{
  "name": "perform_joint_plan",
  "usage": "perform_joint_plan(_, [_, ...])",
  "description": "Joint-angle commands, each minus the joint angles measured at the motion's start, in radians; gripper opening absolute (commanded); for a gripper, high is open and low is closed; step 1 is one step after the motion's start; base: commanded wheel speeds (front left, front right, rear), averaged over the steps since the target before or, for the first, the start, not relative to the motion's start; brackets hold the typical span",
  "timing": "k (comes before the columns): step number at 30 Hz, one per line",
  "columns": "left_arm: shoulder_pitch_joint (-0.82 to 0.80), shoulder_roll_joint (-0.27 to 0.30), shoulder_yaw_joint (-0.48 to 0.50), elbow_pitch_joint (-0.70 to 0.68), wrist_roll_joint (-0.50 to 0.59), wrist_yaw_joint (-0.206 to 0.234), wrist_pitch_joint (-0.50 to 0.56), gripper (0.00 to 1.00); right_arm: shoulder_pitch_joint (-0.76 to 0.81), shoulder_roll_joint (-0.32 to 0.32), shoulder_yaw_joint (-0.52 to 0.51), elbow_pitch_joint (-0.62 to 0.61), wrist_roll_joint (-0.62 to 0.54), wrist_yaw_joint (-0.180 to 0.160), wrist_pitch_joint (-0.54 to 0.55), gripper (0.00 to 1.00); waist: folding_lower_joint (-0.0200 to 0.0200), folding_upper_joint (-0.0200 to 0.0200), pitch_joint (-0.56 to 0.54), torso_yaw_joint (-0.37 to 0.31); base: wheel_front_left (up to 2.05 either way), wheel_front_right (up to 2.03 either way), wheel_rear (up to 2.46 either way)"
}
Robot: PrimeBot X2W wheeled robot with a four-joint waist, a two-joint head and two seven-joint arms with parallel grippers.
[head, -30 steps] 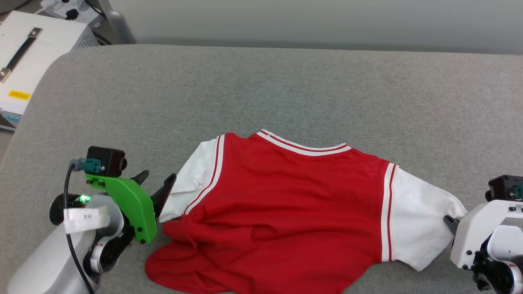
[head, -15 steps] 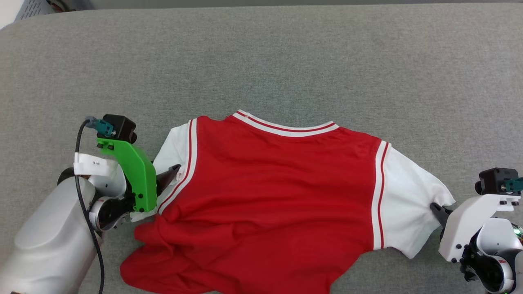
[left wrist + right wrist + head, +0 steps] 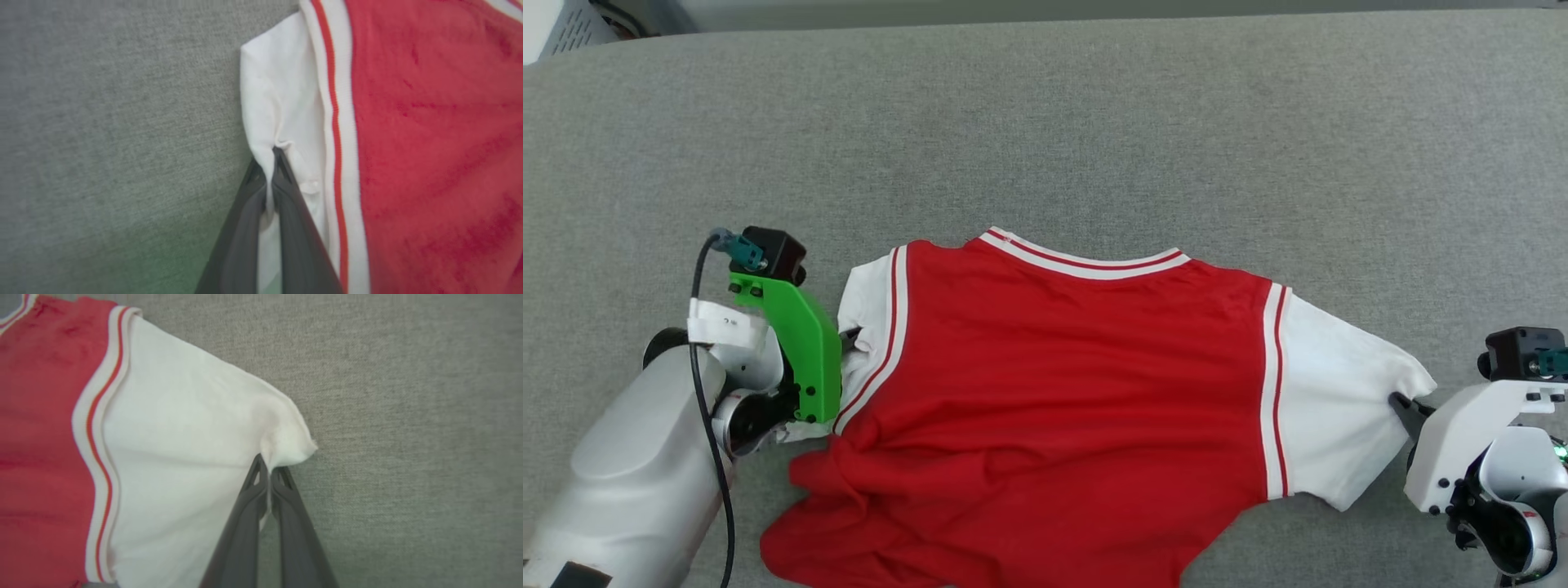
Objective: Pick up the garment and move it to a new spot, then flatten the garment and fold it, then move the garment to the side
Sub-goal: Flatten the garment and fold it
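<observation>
Red jersey T-shirt with white short sleeves (image 3: 1062,392) lies rumpled near-centre on the grey fabric counter (image 3: 1094,122). Left gripper (image 3: 269,163) fingers are pinched shut on its left sleeve, right gripper (image 3: 267,465) fingers on its right. Likely flattening; next, draw both sleeves apart evenly.

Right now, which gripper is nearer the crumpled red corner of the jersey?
Left. The left gripper, jaws shut on the white sleeve, sits just above the crumpled red corner in the head view. The right gripper pinches the opposite sleeve, across the whole garment.
</observation>
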Motion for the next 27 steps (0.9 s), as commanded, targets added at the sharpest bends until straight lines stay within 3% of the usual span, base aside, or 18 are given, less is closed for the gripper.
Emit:
perform_joint_plan(1, [0.018,-0.023,-0.021,0.022,0.024,-0.002,-0.024,0.00,-0.027,-0.016,-0.002,0.008,0.000,-0.002,-0.014,0.00,0.0000,0.0000,-0.033,0.015,0.00,0.00,0.00])
perform_joint_plan(8, [-0.084,0.012,0.042,0.028,0.099,0.054,-0.217,0.00,-0.145,-0.072,0.004,0.087,-0.022,-0.002,-0.079,0.00,0.0000,0.0000,-0.107,0.036,0.00,0.00,0.00])
perform_joint_plan(15, [-0.220,0.004,0.112,0.031,0.115,0.084,-0.348,0.00,-0.337,-0.137,0.016,0.215,-0.016,-0.002,-0.136,0.00,0.0000,0.0000,-0.114,0.055,0.00,0.00,0.00])
perform_joint_plan(24, [-0.506,-0.028,0.192,0.143,0.139,0.114,-0.487,0.00,-0.760,-0.198,0.035,0.374,-0.059,-0.002,-0.221,0.00,0.0000,0.0000,-0.014,0.046,0.00,0.00,0.00])
perform_joint_plan(27, [-0.607,-0.037,0.213,0.191,0.152,0.123,-0.546,0.00,-0.930,-0.188,0.036,0.430,-0.085,-0.002,-0.262,0.00,0.0000,0.0000,0.022,0.028,0.00,0.00,0.00])
